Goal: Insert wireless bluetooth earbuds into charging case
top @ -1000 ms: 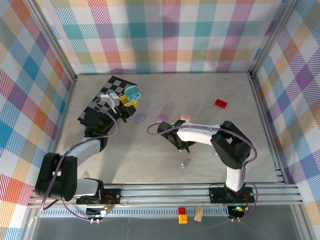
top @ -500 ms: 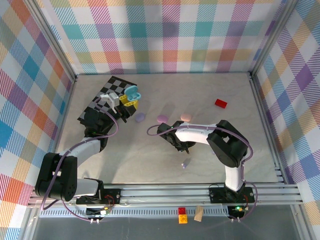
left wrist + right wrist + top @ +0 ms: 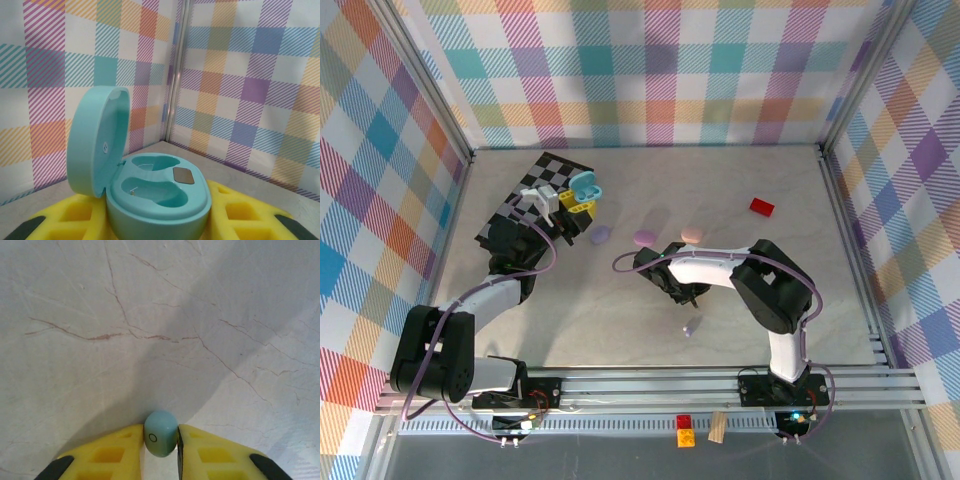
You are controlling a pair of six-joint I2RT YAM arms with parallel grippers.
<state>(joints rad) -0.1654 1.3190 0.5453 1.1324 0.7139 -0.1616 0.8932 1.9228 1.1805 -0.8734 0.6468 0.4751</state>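
The light blue earbud (image 3: 160,439) is pinched between the two yellow fingers (image 3: 105,456) of my right tool (image 3: 160,436), which is closed on it from both sides. The bud's rounded end, marked with a small ring, faces my wrist camera. Beyond it lies the pale, veined tabletop (image 3: 150,315), and I cannot tell whether the bud touches it. Seen from above, this tool points down, low over the middle of the tabletop. The teal charging case (image 3: 160,200) is clamped in my left tool (image 3: 159,222), which holds it by the sides of its base. That tool is at the far left, over a black-and-white checkered mat (image 3: 546,170). The case's lid (image 3: 97,140) stands open and upright on the left, and two moulded wells show inside the base, with a small metallic plate beside the farther one. Case and earbud are well apart. Just on my side of the right tool, a small lavender piece (image 3: 692,326) lies on the tabletop. Between the two tools, farther from me, lie a lavender pebble (image 3: 601,234) and a magenta-pink pebble (image 3: 645,238), with a pink pebble (image 3: 691,233) just to their right. A red block (image 3: 761,206) sits toward the far right. Below the rail at the near edge are a red-and-yellow block (image 3: 685,430) and a wooden piece (image 3: 719,427).
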